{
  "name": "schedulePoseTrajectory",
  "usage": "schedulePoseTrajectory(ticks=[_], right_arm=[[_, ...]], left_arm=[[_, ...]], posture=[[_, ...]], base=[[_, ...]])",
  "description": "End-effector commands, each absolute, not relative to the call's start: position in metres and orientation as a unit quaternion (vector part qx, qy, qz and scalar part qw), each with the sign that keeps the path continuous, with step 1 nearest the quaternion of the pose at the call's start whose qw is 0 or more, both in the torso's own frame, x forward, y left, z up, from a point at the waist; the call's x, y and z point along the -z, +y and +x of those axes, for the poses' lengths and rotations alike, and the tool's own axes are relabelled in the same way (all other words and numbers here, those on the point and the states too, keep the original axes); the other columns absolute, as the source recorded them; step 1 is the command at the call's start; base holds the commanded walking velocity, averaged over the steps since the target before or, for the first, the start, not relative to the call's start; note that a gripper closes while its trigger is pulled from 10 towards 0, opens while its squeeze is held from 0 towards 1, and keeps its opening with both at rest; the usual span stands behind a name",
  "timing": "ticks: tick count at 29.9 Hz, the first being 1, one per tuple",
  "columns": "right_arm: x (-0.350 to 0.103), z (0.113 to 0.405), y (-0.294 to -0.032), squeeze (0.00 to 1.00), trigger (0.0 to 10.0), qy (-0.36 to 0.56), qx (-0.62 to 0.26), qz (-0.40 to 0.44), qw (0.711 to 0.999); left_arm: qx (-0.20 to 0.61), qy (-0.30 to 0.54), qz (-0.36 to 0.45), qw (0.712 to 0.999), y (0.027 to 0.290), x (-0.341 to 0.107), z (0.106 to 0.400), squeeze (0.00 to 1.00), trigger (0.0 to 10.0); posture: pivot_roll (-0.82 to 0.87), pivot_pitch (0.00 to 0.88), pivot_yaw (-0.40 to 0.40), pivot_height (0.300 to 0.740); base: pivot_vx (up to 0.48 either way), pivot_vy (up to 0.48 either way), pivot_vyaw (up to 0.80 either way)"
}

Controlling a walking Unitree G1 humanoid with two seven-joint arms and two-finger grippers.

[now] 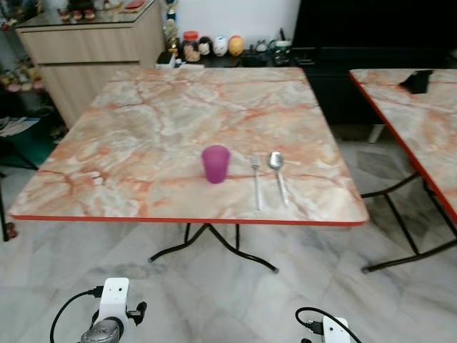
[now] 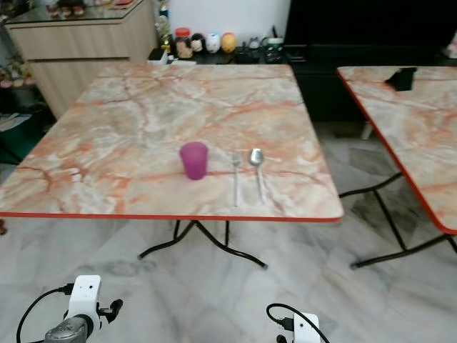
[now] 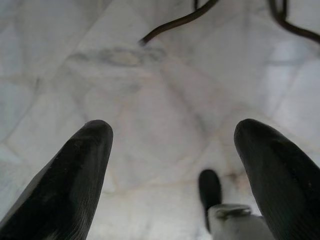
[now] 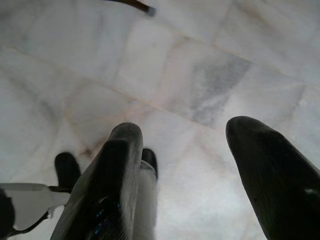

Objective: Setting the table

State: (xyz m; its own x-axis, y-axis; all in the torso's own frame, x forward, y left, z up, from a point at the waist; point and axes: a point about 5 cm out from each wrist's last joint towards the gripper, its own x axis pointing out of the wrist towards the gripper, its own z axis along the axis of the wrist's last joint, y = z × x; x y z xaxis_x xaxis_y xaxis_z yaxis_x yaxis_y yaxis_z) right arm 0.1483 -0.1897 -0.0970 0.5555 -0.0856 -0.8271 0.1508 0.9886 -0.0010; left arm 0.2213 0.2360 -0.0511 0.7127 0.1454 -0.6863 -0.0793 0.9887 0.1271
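Both arms hang low beside the body, in front of the marble-pattern table (image 1: pixel 143 136). The left gripper (image 3: pixel 172 150) points down at the pale floor tiles (image 3: pixel 150 90), its two black fingers spread wide with nothing between them. The right gripper (image 4: pixel 182 150) hangs the same way, also apart and empty.

On the table, near its front edge, stands a purple cup (image 1: pixel 216 163), upright. Just to its right lie a fork (image 1: pixel 256 181) and a spoon (image 1: pixel 278 176) (side by side, not touching), their long axes running near to far, heads pointing away.
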Motion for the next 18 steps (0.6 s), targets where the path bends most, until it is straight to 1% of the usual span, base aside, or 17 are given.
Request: schedulePoseTrajectory(ticks=[1,12,18], right_arm=[[0.098,0.145,-0.192,0.0,10.0,0.472,0.069,0.034,0.878],[0.098,0.148,-0.182,0.0,10.0,0.47,0.062,0.034,0.88],[0.097,0.15,-0.182,0.0,10.0,0.468,0.061,0.034,0.881]], left_arm=[[-0.064,0.372,0.041,0.925,0.235,0.051,0.222,0.0,10.0],[-0.072,0.369,0.038,0.926,0.239,0.05,0.222,0.0,10.0],[-0.075,0.37,0.035,0.925,0.24,0.051,0.22,0.0,10.0]], posture=[[0.04,0.0,-0.007,0.74],[0.04,0.0,-0.009,0.74],[0.04,0.0,-0.009,0.74]], base=[[0.0,0.0,0.0],[0.0,0.0,0.0],[0.0,0.0,0.0]])
